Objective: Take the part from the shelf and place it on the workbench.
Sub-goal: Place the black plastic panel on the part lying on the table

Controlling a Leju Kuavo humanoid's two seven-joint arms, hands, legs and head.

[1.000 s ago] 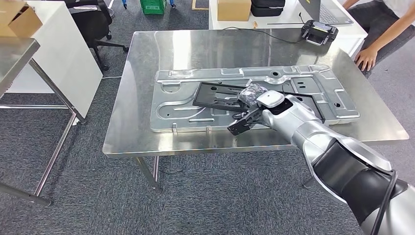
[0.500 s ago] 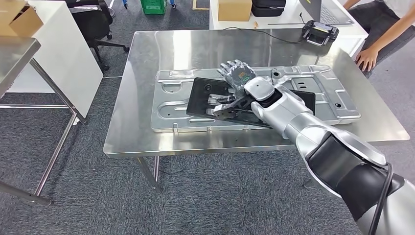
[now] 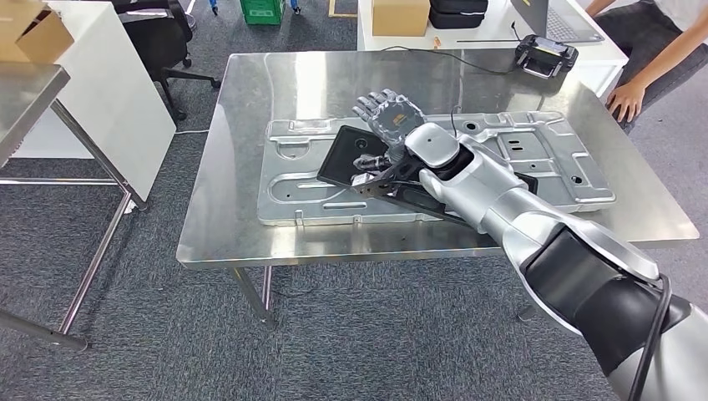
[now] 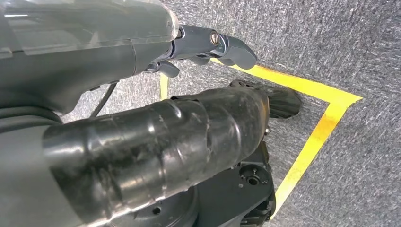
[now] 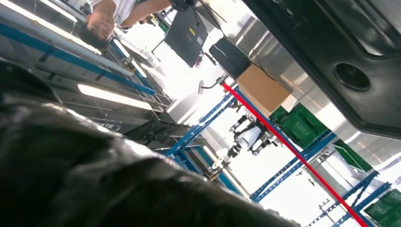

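Two steel tables: the workbench [image 3: 250, 225] in the middle, a second table [image 3: 25, 92] at the left edge. On the workbench, one large silver stamped panel [image 3: 568, 159] and one black part [image 3: 346, 154]. Two cardboard boxes, one box [image 3: 33, 33] far left and another box [image 3: 399, 15] far middle. Along the far side, one each: green crate [image 3: 260, 10], black office chair [image 3: 159, 33], black case [image 3: 457, 12], laptop [image 3: 543, 17], black device [image 3: 544, 54] with a single cable. One person [image 3: 659, 42] far right. Two robot hands: right hand [image 3: 388, 113] and left hand [image 4: 208, 42].
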